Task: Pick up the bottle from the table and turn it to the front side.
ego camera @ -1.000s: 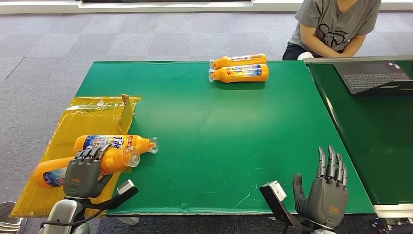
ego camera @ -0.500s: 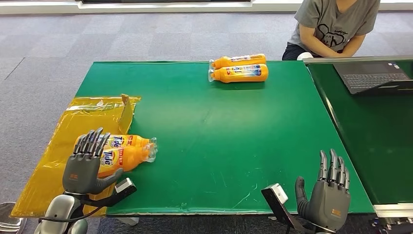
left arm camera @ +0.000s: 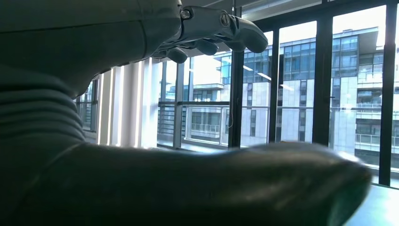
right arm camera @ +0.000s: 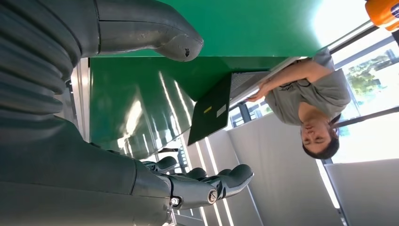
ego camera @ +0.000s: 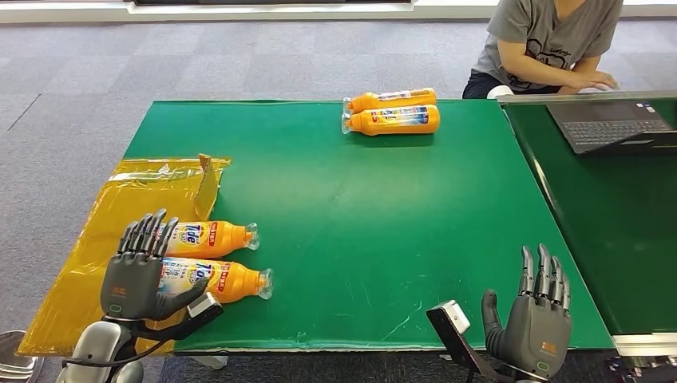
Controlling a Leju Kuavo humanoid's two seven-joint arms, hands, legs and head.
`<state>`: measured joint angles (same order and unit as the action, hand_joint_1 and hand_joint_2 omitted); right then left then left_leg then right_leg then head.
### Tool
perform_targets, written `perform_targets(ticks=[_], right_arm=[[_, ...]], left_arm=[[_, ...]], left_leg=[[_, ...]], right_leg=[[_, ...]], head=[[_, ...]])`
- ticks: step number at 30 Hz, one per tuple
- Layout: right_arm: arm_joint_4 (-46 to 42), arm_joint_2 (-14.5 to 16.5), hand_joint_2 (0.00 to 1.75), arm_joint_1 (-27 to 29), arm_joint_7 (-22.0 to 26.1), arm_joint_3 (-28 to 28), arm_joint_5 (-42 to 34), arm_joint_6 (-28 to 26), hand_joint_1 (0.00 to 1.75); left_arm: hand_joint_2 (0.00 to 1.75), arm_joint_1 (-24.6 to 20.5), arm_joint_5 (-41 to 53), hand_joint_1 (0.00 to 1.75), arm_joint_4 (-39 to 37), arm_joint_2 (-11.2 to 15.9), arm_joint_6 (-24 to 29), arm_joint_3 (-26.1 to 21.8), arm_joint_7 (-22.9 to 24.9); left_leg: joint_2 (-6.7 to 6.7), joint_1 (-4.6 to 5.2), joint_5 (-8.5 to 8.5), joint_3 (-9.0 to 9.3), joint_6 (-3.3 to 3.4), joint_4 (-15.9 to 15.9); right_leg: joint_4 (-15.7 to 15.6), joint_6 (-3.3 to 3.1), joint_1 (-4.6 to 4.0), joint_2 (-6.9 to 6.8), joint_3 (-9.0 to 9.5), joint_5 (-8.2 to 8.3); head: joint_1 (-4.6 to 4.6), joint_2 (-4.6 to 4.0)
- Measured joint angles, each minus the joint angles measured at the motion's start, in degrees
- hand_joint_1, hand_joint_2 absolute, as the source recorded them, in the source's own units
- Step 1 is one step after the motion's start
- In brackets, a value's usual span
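Note:
Two orange bottles lie side by side at the table's front left, caps to the right: the farther one (ego camera: 209, 238) and the nearer one (ego camera: 225, 281), both with the label up. My left hand (ego camera: 137, 271) stands in front of their base ends, fingers apart and pointing up, holding nothing. Its fingers (left arm camera: 221, 26) are spread in the left wrist view, with nothing between them and the thumb. My right hand (ego camera: 533, 319) is raised at the front right edge, fingers apart and empty. Two more orange bottles (ego camera: 393, 111) lie at the far edge.
A yellow plastic sheet (ego camera: 136, 195) covers the table's left side and hangs over the edge, with one corner folded up. To the right, a second green table (ego camera: 615, 207) carries a laptop (ego camera: 611, 124). A person (ego camera: 551, 40) sits behind it with a hand at the laptop.
The nearer bottle was slanted under my left hand. It now lies parallel to the other, closer to the front, label up. My left hand has let go and drawn back. The person's hand moved to the laptop.

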<state>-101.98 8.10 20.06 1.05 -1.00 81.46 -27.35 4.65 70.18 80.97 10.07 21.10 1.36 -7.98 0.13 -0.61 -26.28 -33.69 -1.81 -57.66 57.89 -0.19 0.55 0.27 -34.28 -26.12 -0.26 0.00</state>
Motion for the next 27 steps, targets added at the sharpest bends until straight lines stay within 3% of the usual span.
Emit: perform_targets(ticks=[5,7,9,11,13,15,18,22,27], right_arm=[[0.0,0.08,1.75,0.0,0.04,0.01,-0.03,0.09,0.0],[-0.07,0.15,1.75,0.01,1.01,0.02,-1.04,-1.42,0.0],[-1.37,1.07,1.75,-0.03,6.17,0.75,-6.2,-5.8,0.0],[-4.44,3.61,1.75,-0.51,17.37,3.34,-16.31,-10.61,0.0],[-7.27,6.15,1.75,-1.14,27.33,6.57,-23.5,-12.64,0.0],[-8.88,7.56,1.75,-1.32,30.19,8.58,-24.83,-12.78,0.0],[-10.45,8.96,1.75,-1.35,29.92,10.19,-24.95,-12.78,0.0],[-11.91,9.9,1.75,-1.39,31.09,11.51,-27.63,-12.78,0.0],[-18.99,10.0,1.75,-3.07,38.13,14.46,-45.35,-12.89,0.0]], left_arm=[[0.0,0.35,-0.36,0.0,0.6,-0.04,0.45,0.0,-0.42],[0.0,0.83,-4.75,0.0,1.82,-0.31,2.74,-0.09,-3.66],[0.0,1.78,-16.74,0.0,5.1,-1.04,6.98,-0.32,-11.64],[0.0,2.62,-30.1,0.0,9.59,-2.06,10.41,-0.49,-20.36],[0.0,3.16,-36.26,0.0,13.15,-2.92,11.5,-0.55,-24.32],[0.0,3.62,-36.93,0.0,15.4,-3.46,11.52,-0.58,-24.9],[0.0,4.04,-36.81,0.0,17.63,-3.98,11.53,-0.59,-25.14],[1.75,4.3,-38.78,0.0,19.39,-4.45,11.5,-0.58,-26.4],[1.75,2.67,-55.6,0.0,23.3,-5.17,11.64,2.44,-31.68]], left_leg=[[0.0,0.0,0.0,0.0,0.0,0.0],[0.0,0.0,0.01,0.0,0.0,0.0],[0.0,0.01,0.01,-0.01,0.0,-0.01],[-0.03,0.01,0.0,0.01,0.0,-0.02],[-0.08,0.0,-0.05,0.09,0.04,-0.01],[-0.1,0.0,-0.1,0.13,0.08,-0.01],[-0.1,0.01,-0.1,0.16,0.08,-0.01],[-0.1,0.01,-0.09,0.25,0.08,-0.01],[-0.16,0.04,-0.07,0.28,0.07,-0.05]], right_leg=[[0.0,0.0,0.0,0.0,0.01,0.0],[0.0,0.0,0.0,0.0,0.01,0.01],[0.0,0.0,0.01,0.0,-0.01,0.02],[0.0,0.01,0.01,-0.01,0.04,0.01],[0.0,0.01,0.0,-0.05,0.16,-0.08],[0.0,0.01,0.0,-0.07,0.23,-0.16],[0.0,0.01,0.01,-0.07,0.27,-0.17],[0.0,0.01,0.01,-0.08,0.32,-0.15],[0.0,0.04,0.04,-0.14,0.37,-0.09]], head=[[0.0,0.0],[0.0,0.0],[0.0,0.0],[0.0,0.0],[0.0,0.0],[0.0,0.0],[0.0,0.0],[0.01,0.0],[0.0,0.0]])
